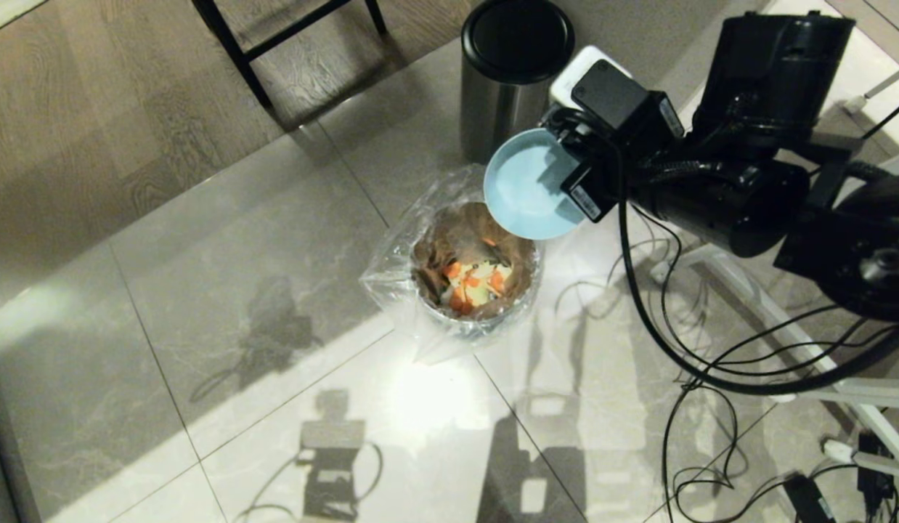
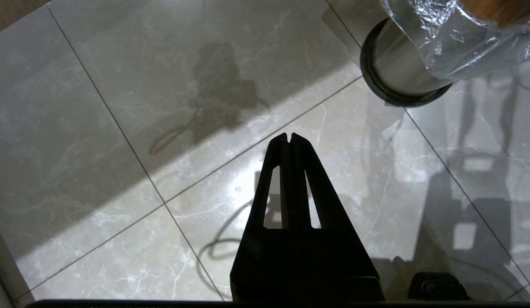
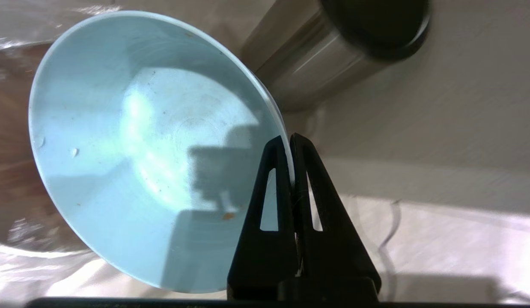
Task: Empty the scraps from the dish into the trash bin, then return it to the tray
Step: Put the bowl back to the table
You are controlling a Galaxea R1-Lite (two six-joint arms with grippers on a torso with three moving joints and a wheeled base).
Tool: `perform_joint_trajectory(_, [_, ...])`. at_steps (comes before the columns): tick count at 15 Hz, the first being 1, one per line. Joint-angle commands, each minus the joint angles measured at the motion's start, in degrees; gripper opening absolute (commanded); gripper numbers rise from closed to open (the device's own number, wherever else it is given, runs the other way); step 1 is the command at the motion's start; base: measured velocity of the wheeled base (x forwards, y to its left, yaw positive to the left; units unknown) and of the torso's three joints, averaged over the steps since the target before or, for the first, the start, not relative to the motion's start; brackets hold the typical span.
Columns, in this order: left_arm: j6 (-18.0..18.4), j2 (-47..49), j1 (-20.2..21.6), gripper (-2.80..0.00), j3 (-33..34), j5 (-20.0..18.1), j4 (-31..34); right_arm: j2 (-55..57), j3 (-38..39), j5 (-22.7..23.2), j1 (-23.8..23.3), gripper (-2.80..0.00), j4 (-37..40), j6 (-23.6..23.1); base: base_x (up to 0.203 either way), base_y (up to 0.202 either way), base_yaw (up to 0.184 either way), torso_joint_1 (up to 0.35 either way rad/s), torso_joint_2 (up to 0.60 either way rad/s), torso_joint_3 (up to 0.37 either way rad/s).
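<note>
While the right gripper pinches the rim of the dish, the pale-blue bowl hangs tipped on its edge over the far right lip of the trash bin, its hollow turned toward the bin. From the wrist side the bowl looks all but clean, with only a few specks, perhaps crumbs, clinging to it. The scraps, orange slices and pale yellow bits, lie heaped inside the bin's crinkled clear liner, which spills out past the rim to the left. Just beyond the bowl stands a taller steel bin with a black lid, close behind the tilted dish. Cables trail over the tiled floor to the right of the bin, while the floor to its left and nearer side lies open. The left gripper hangs high over those tiles with its fingers pressed together, holding nothing, the bin's black base ring well off to one side.
</note>
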Motion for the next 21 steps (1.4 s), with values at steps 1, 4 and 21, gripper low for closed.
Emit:
perform_joint_trajectory(1, [-0.1, 0.1, 0.0, -2.8, 0.0, 0.0, 0.0, -0.6, 0.4, -0.1, -0.8, -2.8, 1.5, 1.4, 0.0, 0.0, 0.0, 0.0, 0.0, 0.0])
perform_joint_trajectory(4, [-0.1, 0.1, 0.0, -2.8, 0.0, 0.0, 0.0, -2.2, 2.1, 0.0, -2.5, -2.8, 6.6, 8.8, 0.0, 0.0, 0.0, 0.0, 0.0, 0.0])
perform_joint_trajectory(21, [-0.1, 0.1, 0.0, -2.8, 0.0, 0.0, 0.0, -14.0, 26.4, -0.1, -32.8, -2.8, 11.3, 37.5, 0.0, 0.0, 0.0, 0.0, 0.0, 0.0])
